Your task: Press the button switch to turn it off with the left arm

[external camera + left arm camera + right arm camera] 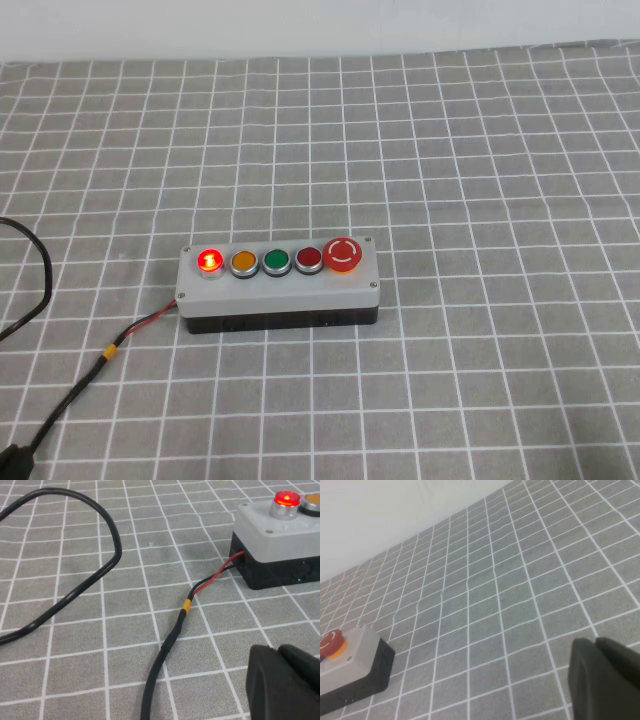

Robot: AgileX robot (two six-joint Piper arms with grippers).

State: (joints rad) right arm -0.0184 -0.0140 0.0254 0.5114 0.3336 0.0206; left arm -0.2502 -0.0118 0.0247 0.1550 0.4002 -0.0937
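The button switch (pixel 210 261) glows bright red at the left end of the grey five-button box (pixel 278 285), which lies mid-table. The left wrist view shows the lit button switch (pixel 286 499) on its silvery collar at one corner of the box (pixel 272 532). My left gripper (pixel 278 651) hovers low over the cloth, well short of the box, its black fingers pressed together and holding nothing. My right gripper (pixel 596 643) is likewise shut and empty, off to the box's (pixel 355 665) right. Neither gripper appears in the high view.
Along the box sit an orange button (pixel 244 263), a green one (pixel 276 262), a darker red one (pixel 308 260) and a large red knob (pixel 342 254). A black cable (pixel 70 395) with red wire leaves the box's left end; another cable loop (pixel 100 555) lies beside it. White wall (pixel 320 25) behind.
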